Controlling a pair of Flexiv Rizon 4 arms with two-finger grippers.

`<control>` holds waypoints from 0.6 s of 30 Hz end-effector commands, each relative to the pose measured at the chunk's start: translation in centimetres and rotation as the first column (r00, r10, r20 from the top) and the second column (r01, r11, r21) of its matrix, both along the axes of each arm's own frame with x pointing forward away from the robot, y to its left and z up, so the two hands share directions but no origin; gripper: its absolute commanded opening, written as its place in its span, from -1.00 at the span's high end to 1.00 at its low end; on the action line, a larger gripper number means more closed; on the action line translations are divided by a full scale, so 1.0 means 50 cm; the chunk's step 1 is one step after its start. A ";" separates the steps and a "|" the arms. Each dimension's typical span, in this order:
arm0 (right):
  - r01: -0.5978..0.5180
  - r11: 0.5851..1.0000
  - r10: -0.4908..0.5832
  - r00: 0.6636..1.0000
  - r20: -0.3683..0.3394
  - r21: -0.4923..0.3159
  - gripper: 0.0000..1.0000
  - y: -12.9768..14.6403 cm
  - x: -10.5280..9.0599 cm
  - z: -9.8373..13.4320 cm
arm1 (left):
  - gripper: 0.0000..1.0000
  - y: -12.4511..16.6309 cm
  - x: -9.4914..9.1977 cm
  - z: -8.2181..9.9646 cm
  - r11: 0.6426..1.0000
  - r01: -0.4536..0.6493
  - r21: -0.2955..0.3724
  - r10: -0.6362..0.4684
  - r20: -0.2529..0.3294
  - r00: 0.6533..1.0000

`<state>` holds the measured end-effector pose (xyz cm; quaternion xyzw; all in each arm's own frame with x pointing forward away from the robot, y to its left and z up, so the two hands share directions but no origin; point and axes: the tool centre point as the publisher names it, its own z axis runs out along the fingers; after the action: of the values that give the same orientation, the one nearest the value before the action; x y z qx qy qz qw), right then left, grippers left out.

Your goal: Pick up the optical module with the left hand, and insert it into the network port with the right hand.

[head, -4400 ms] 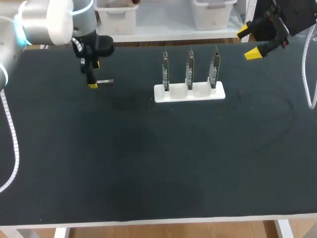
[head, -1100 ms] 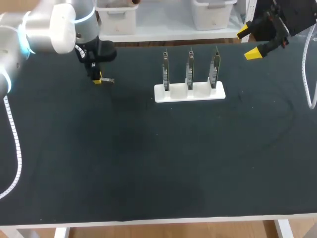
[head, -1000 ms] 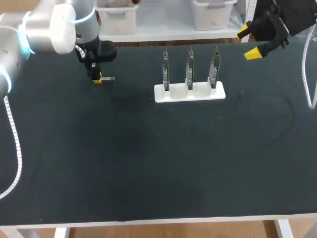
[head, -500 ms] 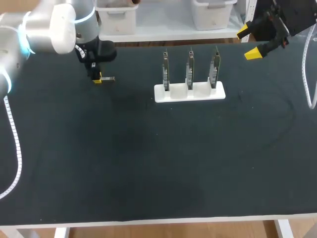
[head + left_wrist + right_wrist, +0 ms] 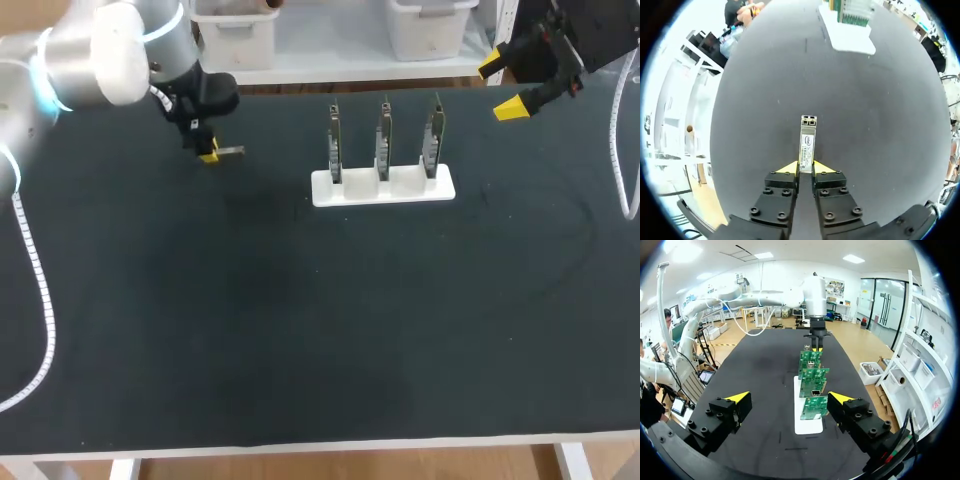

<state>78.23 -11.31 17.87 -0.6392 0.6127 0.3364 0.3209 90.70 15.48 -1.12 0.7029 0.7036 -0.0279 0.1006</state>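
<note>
Covering the lower frame, the black table carried, farther back at upper centre, a white stand with three upright green circuit boards. At upper left, the left gripper pinched the optical module by its rear end, the module jutting toward the stand. At far upper right, the right gripper hung with its fingers spread wide.

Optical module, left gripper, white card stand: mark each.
optical module [image 5: 807,142]: left wrist view, middle of its labelled body.
left gripper [image 5: 805,167]: left wrist view, midway between the yellow tips.
white card stand [image 5: 383,187]: head view, front of its base.
</note>
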 end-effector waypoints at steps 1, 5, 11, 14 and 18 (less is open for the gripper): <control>0.000 1.000 0.000 1.000 0.000 0.000 -1.00 0.000 0.000 0.000 | 1.00 0.015 0.008 0.027 0.991 0.089 -0.098 -0.126 -0.494 0.860; 0.000 1.000 0.000 1.000 0.000 0.000 -1.00 0.000 0.000 0.000 | 1.00 0.025 -0.001 0.044 0.987 0.071 -0.145 -0.132 -0.469 0.873; 0.000 1.000 0.000 1.000 0.000 0.000 -1.00 0.000 0.000 0.000 | 1.00 0.034 -0.013 0.060 0.980 0.056 -0.189 -0.135 -0.435 0.890; 0.000 1.000 0.000 1.000 0.000 0.000 -1.00 0.000 0.000 0.000 | 1.00 0.033 -0.018 0.059 0.986 0.065 -0.154 -0.127 -0.435 0.891; 0.000 1.000 0.000 1.000 0.000 0.000 -1.00 0.000 0.000 0.000 | 1.00 0.029 -0.022 0.049 0.990 0.084 -0.113 -0.126 -0.445 0.887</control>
<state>78.22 -11.31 17.87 -0.6392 0.6126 0.3364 0.3209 88.71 17.58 1.18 0.6978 0.6999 -0.0909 0.1219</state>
